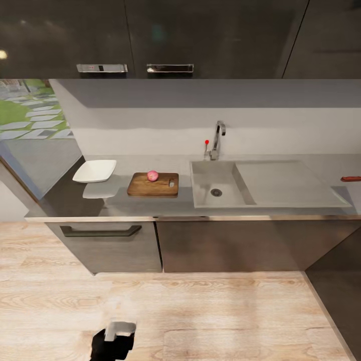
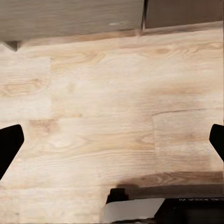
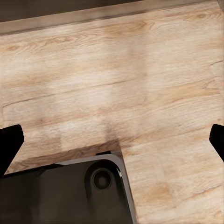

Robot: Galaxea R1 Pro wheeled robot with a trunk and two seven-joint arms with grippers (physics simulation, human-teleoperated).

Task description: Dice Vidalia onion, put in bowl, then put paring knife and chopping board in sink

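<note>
1. The Vidalia onion (image 1: 153,175) sits on the chopping board (image 1: 153,185), near the board's far edge, on the counter (image 1: 281,210) just beside the sink (image 1: 220,188), well ahead of both sets of jaws.
2. The white bowl (image 1: 95,171) rests on the counter on the board's other side, away from the sink.
3. The sink's basin holds only its round drain (image 1: 216,192); the chrome tap (image 1: 218,139) with a red knob stands behind it.
4. A red handle, likely the paring knife (image 1: 351,178), lies at the far end of the counter beyond the drainboard.
5. The left jaws (image 2: 112,140) hang spread wide over the pale wood floor (image 2: 112,93), holding nothing.
6. The right jaws (image 3: 112,140) are likewise spread and empty above the floor and the robot's dark base (image 3: 70,191).
</note>
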